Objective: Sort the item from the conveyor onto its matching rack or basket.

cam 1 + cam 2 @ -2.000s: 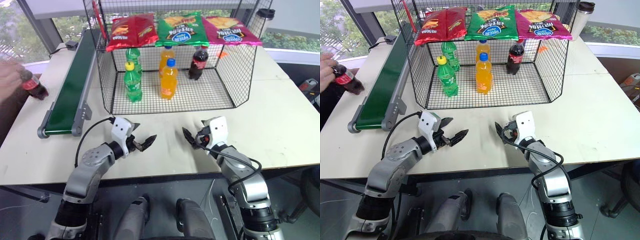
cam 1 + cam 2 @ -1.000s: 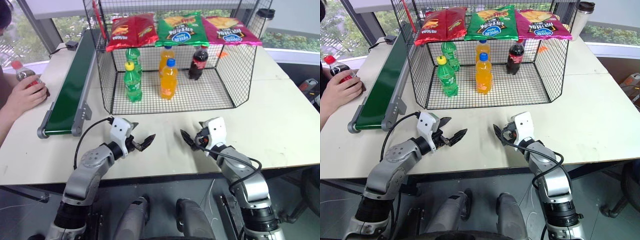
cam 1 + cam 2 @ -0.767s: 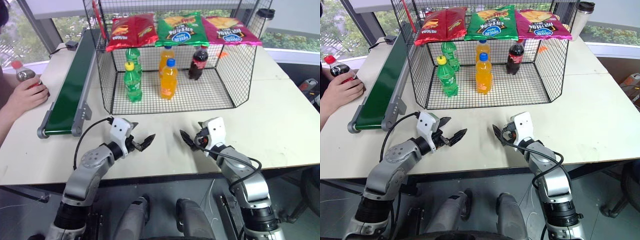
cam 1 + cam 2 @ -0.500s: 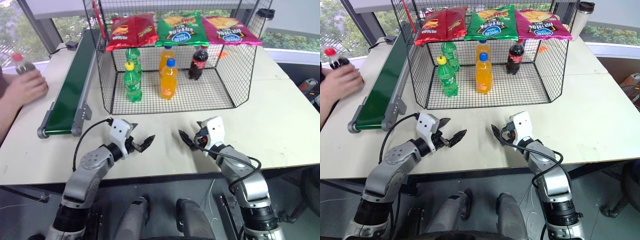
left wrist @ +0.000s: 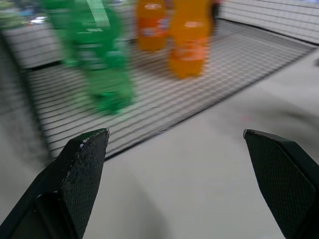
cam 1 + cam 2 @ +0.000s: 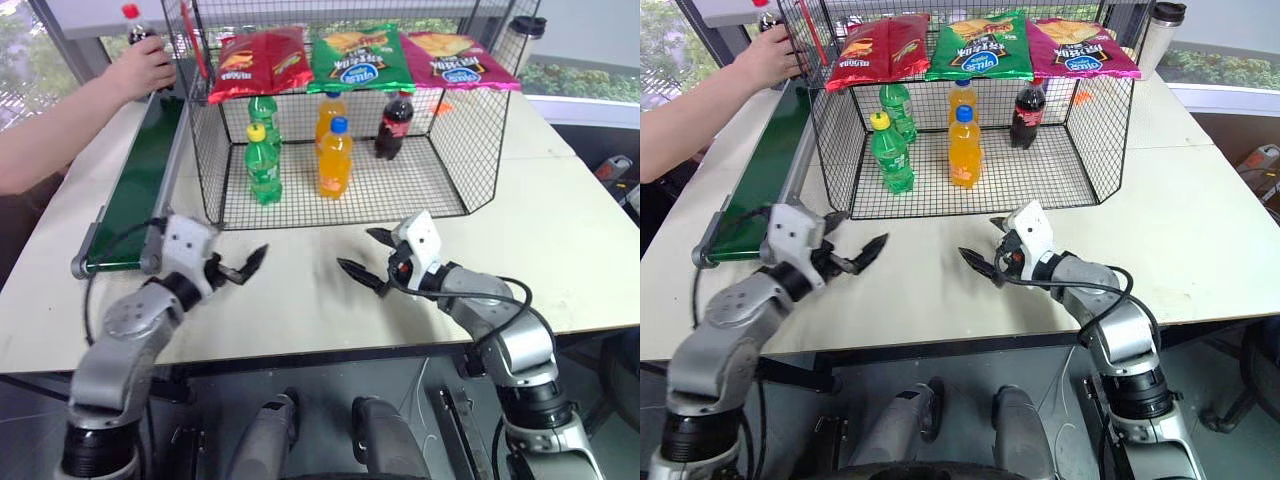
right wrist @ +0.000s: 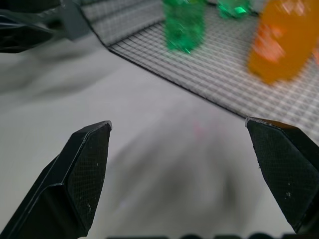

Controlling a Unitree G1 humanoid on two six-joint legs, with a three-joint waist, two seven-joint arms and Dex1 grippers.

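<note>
Cola bottle (image 6: 135,22) in a person's hand (image 6: 143,66) above the conveyor (image 6: 135,190); both grippers' fingers spread (holding nothing).

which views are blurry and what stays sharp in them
Left wrist view: green bottle and orange bottles are smeared, while the left tool's fingers stay crisp. Right wrist view: same, bottles soft, fingers sharp. Left eye view: cage and chip bags read clearly.

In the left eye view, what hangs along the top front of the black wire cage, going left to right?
Red chip bag → green chip bag → pink chip bag, all three hung along the top of the black wire-mesh cage.
</note>
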